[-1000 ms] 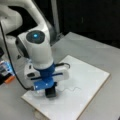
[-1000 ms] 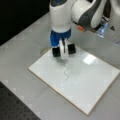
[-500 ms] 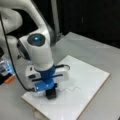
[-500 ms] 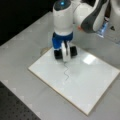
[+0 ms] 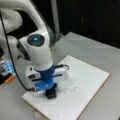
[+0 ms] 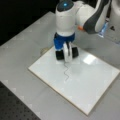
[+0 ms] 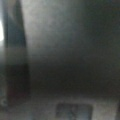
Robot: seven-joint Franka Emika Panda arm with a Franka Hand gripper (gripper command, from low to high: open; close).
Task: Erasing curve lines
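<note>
gripper seemingly touching curve lines end

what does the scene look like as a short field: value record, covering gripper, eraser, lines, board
gripper: gripper low over the white board, at the end of the squiggle
eraser: black block eraser under the gripper, down at the board surface
curve lines: curve lines visible in both front views, a thin wavy mark running away from the eraser
board: white board lies flat on the grey table
wrist view: dark, shows nothing usable
</note>
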